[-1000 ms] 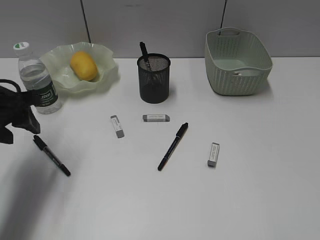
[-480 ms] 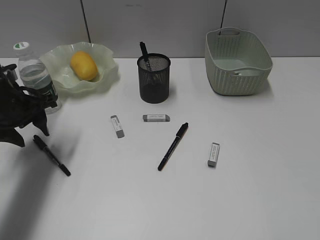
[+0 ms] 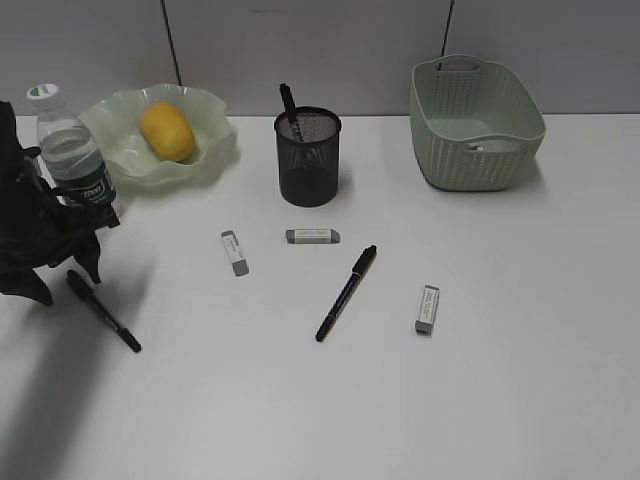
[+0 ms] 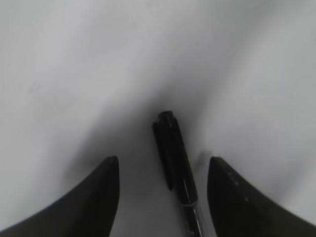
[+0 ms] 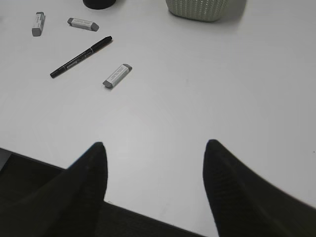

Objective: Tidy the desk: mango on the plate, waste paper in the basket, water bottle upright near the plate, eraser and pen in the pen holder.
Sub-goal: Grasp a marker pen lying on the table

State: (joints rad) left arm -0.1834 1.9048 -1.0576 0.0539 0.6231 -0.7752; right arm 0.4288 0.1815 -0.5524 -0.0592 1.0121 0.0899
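Two pens loose, L gripper (image 4: 163,195) astride one (image 4: 176,168)

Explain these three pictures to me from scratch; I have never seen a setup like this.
This is a two-armed robot tidying a white desk. The wide picture looks down at the desk from the front. The other two come from cameras on each wrist, so the dark prongs at the bottom are gripper fingers. The left gripper is open, straddling a black pen, not yet holding it. The right gripper is open over bare desk. Also there: a mango on a green plate, a water bottle, a pen holder, a basket, three erasers and a second pen.
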